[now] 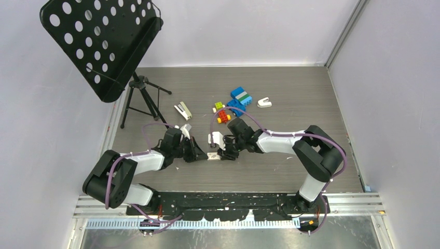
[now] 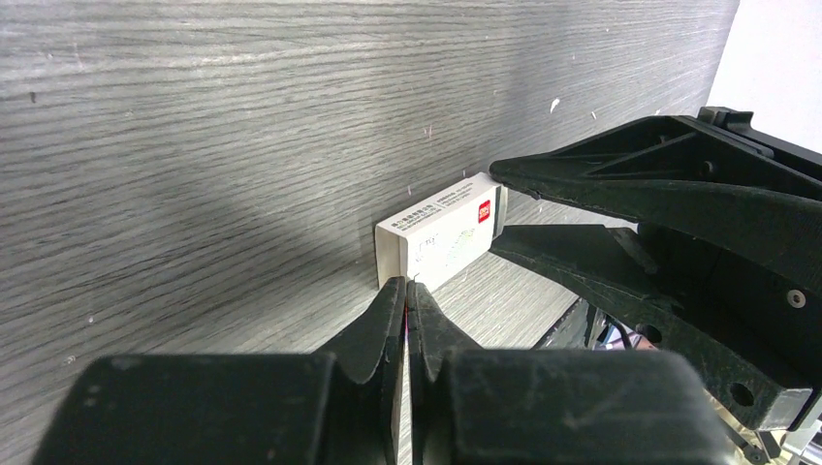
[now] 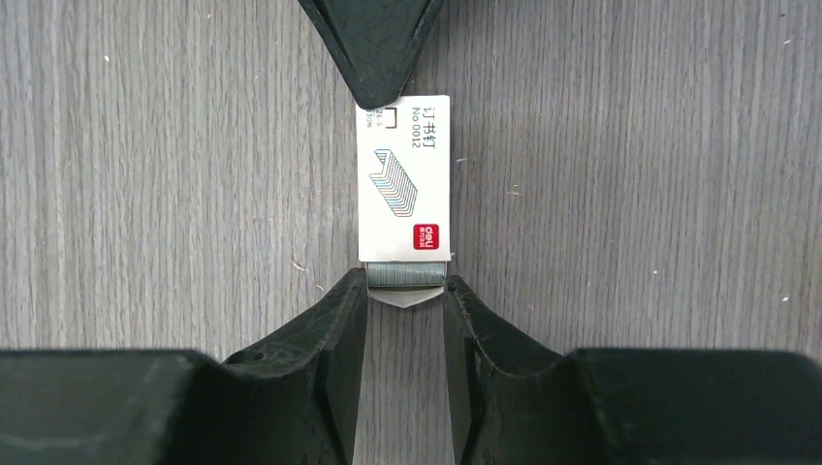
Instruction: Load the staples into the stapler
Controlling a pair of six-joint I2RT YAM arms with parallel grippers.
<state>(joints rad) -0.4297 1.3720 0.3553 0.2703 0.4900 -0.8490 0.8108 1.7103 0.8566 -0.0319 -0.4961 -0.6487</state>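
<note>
A small white staple box (image 3: 404, 179) with a red label lies on the grey wood table between both grippers, also in the top view (image 1: 212, 155). The silvery-grey staples (image 3: 407, 275) stick out of its near end. My right gripper (image 3: 406, 286) is closed onto the sides of that strip. My left gripper (image 2: 407, 286) is shut, pinching the opposite end of the box (image 2: 441, 237), with a thin pink edge between its fingers. The stapler (image 1: 182, 110), white with a grey-beige top, lies apart at the back left.
Toy blocks (image 1: 233, 101) and a white claw-shaped piece (image 1: 264, 102) lie at the back. Two small white pieces (image 1: 215, 138) are mounted on the grippers. A black music stand on a tripod (image 1: 142, 98) stands at the back left. Walls close both sides.
</note>
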